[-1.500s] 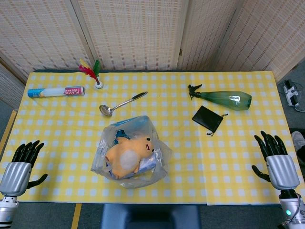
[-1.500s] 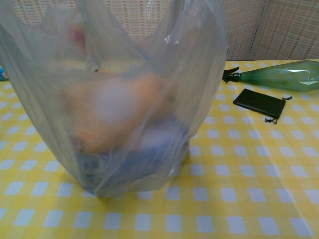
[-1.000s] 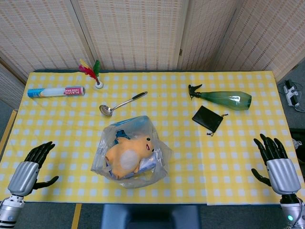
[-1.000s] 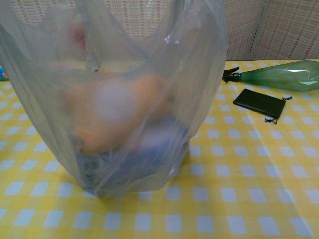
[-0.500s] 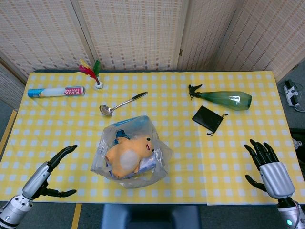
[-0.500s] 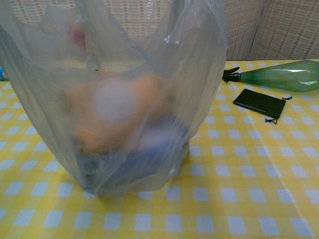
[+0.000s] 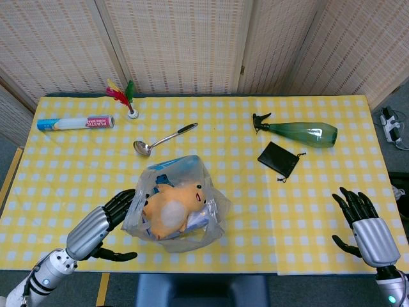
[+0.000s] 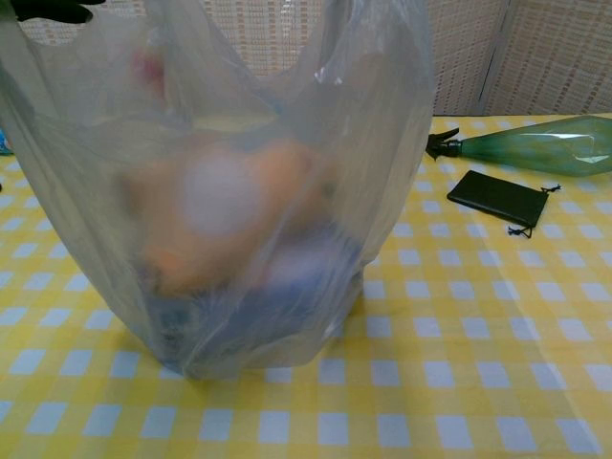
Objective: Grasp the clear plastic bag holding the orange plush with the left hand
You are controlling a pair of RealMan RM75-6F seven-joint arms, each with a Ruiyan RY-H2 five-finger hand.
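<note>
The clear plastic bag [image 7: 192,220] lies at the front middle of the yellow checked table [image 7: 64,166], with the orange plush [image 7: 171,208] inside it. My left hand [image 7: 96,227] is just left of the bag, fingers spread and thumb apart, holding nothing. Its fingertips [image 7: 125,200] reach the bag's left edge, and I cannot tell whether they touch it. In the chest view the bag [image 8: 382,143] fills most of the frame, the plush [image 8: 220,210] is a blur, and dark fingertips [image 8: 48,8] show at the top left. My right hand [image 7: 367,227] is open at the front right, far from the bag.
A green spray bottle [image 7: 303,132] and a black pouch [image 7: 278,159] lie at the back right. A metal ladle [image 7: 163,139] lies just behind the bag. A feather shuttlecock [image 7: 124,99] and a plastic-wrap roll [image 7: 75,122] sit at the back left.
My left hand has swung in from the front-left table edge to the bag's left side, and its fingertips now show in the chest view. The right hand has barely moved.
</note>
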